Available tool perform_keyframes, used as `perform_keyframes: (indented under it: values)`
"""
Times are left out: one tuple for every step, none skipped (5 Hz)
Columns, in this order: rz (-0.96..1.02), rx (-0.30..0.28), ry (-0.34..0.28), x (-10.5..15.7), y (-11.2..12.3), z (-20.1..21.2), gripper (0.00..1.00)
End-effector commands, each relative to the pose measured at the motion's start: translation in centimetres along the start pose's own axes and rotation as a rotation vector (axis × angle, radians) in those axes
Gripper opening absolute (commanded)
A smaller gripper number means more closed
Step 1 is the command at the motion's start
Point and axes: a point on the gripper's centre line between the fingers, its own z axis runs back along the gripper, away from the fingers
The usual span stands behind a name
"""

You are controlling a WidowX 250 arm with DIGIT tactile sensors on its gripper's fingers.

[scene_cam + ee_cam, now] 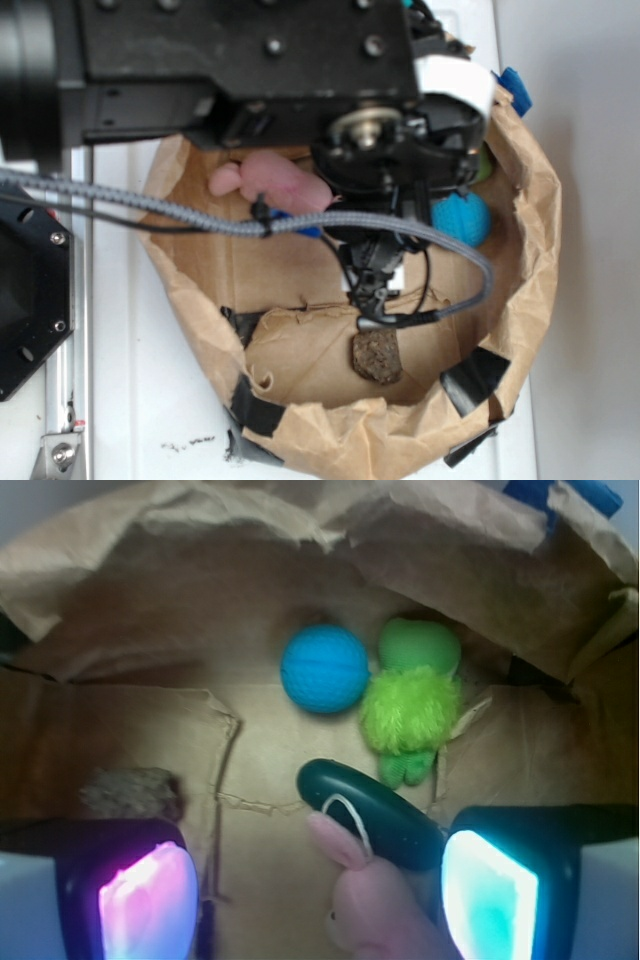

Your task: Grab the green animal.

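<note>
As the green animal (410,705) lay at one o'clock on the bag floor, touching the blue ball (324,669), it was judged light and squashy, best pinched across its shaggy middle by the open, empty hand (318,890).

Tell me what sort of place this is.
Probably a lab test setup, not a home: a taped brown paper bag serves as a bin on a white table, holding toys such as the green animal and a blue ball, below the gripper.
</note>
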Motion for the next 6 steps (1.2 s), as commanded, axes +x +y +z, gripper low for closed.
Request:
perform_keyframes:
  values:
    - [0.042, 0.0, -0.033, 1.8, 1.6, -0.9, 1.0]
    - [0.073, 0.005, -0.05, 2.5, 2.2, -2.5, 1.0]
    - [0.087, 0.008, -0.06, 3.2, 2.2, -3.6, 1.0]
    - [0.098, 0.004, -0.074, 3.8, 2.2, -3.9, 1.0]
    - [0.1, 0.004, -0.086, 4.3, 2.1, -3.9, 1.0]
    - [0.059, 0.021, -0.1, 4.7, 2.5, -4.5, 1.0]
